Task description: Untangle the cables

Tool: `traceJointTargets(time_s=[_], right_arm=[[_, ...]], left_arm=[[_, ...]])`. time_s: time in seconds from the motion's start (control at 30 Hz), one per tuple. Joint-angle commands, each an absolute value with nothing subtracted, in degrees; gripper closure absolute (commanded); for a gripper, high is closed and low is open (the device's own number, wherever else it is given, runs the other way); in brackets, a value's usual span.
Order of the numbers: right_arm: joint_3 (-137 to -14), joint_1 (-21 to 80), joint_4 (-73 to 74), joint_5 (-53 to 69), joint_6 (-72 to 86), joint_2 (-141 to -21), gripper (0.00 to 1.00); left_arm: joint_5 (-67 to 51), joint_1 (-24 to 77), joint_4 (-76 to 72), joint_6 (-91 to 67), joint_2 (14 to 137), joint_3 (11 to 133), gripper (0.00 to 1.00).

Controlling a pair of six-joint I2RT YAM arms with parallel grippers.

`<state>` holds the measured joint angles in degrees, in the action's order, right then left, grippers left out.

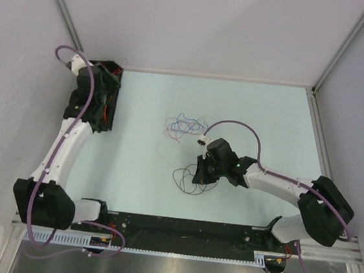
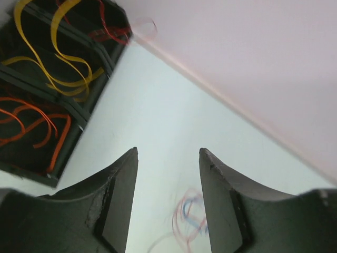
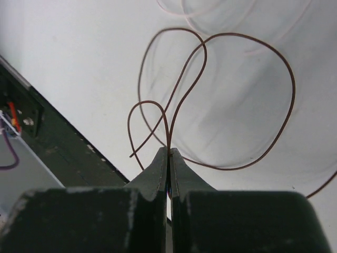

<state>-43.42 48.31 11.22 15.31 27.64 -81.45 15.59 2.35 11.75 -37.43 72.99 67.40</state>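
the left arm [image 1: 67, 144] stretches up the left side of the table. the left gripper [image 2: 168, 153] hangs over a black tray [image 2: 29, 174] in the far left corner, its fingers apart with nothing between them. the right arm [image 1: 275, 182] reaches from the front right toward the middle. the right gripper [image 3: 169, 153] is pinched tight on a dark cable [image 3: 168, 138] that curls in loops over the table. just beyond lies a loose tangle of red, blue and pale cables [image 1: 184, 125]. the tray holds yellow cables [image 2: 71, 84], orange cables [image 2: 60, 142] and red cables [image 2: 108, 34] in separate compartments. the table [image 1: 140, 165] is pale green, closed in by plain white walls [image 1: 200, 21], with a black rail [image 1: 178, 231] along the front.
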Motion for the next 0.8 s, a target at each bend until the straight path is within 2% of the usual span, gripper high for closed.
traceJointTargets(time_s=[0.0,0.2,0.37,0.57,0.77], right_arm=[[-50.0,48.6,14.32,13.01,27.51,-78.75,1.0],[-56.86,48.34,16.7,11.34,26.81,-80.06,1.0],[-61.61,48.34,17.31,11.25,26.72,-82.0,1.0],[-63.02,48.6,17.66,11.52,26.81,-83.67,1.0],[-63.02,50.79,19.95,9.67,25.14,-84.38,1.0]], left_arm=[[11.96,8.43,17.04,-29.97,67.95,62.76,0.45],[-2.17,14.94,17.93,-28.47,59.42,51.26,0.47],[-13.43,18.63,10.47,-30.67,52.39,38.25,0.47],[-15.91,22.41,2.2,-31.11,47.9,30.33,0.4],[-18.45,23.82,-9.8,-31.99,50.62,24.88,0.3]])
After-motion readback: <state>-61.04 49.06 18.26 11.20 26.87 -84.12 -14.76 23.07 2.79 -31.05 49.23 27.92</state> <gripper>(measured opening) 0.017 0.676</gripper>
